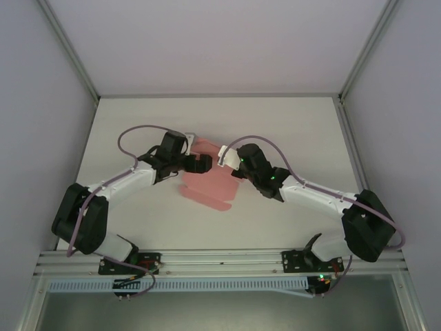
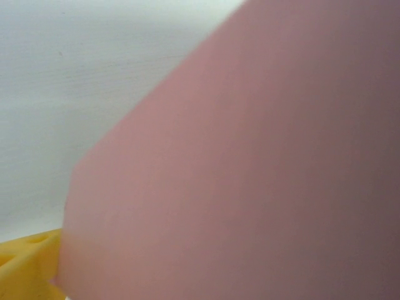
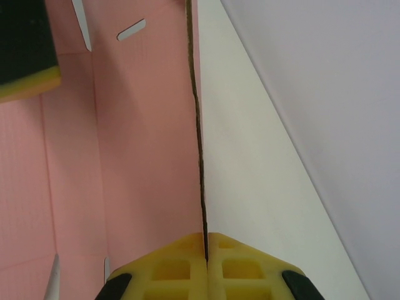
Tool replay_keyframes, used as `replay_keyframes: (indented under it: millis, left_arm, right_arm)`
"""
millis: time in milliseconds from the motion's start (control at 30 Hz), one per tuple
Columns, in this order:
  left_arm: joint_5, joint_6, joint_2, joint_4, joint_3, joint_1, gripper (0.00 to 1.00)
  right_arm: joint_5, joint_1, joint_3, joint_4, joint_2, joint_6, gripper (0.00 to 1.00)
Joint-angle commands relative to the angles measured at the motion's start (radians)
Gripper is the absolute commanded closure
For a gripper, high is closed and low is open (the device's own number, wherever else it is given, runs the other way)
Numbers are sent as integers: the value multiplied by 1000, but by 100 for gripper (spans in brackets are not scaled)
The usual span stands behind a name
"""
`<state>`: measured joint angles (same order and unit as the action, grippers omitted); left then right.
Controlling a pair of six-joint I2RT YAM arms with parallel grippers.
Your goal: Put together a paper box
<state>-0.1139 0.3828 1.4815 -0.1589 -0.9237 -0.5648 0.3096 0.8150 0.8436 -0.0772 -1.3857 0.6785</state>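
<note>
The pink paper box [image 1: 209, 186] lies partly folded in the middle of the table, one panel raised. My right gripper [image 1: 233, 167] is at its right side, shut on the raised panel's edge. In the right wrist view the yellow pads [image 3: 181, 262] pinch the thin sheet [image 3: 144, 144], seen edge-on, at the gripper [image 3: 206, 242]. My left gripper [image 1: 200, 163] is at the sheet's left top, open. One of its fingers [image 3: 25, 44] hangs over the pink surface. In the left wrist view a pink panel [image 2: 250, 175] covers the jaws, with one yellow finger [image 2: 25, 265] at the lower left.
The white table [image 1: 275, 124] is enclosed by pale walls on the left [image 1: 41, 103], back and right [image 1: 406, 103]. In the right wrist view the bare table [image 3: 250, 187] runs beside the right wall [image 3: 337, 94]. Both arm bases stand on the rail [image 1: 220, 261] at the near edge.
</note>
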Motion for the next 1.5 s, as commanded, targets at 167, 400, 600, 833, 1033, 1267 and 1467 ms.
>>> replay_keyframes:
  millis: [167, 400, 600, 833, 1033, 1267, 1467]
  left_arm:
    - [159, 10, -165, -112, 68, 32, 0]
    - [-97, -16, -246, 45, 185, 192, 3]
    - [-239, -68, -206, 216, 212, 215, 24]
    - [-245, -105, -106, 293, 205, 218, 47]
    - [-256, -98, -73, 382, 237, 218, 53]
    - [-269, -106, -44, 415, 239, 217, 78]
    - [-311, -103, -24, 449, 254, 214, 87]
  right_arm:
    - [21, -10, -3, -9, 8, -28, 100]
    - [-32, -19, 8, 14, 3, -55, 100]
    - [-63, -26, 27, 34, -11, -89, 100]
    - [-121, -50, 53, 57, -7, -131, 100]
    - [-149, -65, 61, 74, -1, -147, 100]
    - [-159, -68, 65, 84, 0, -166, 100]
    - [-179, -74, 73, 90, 3, -187, 100]
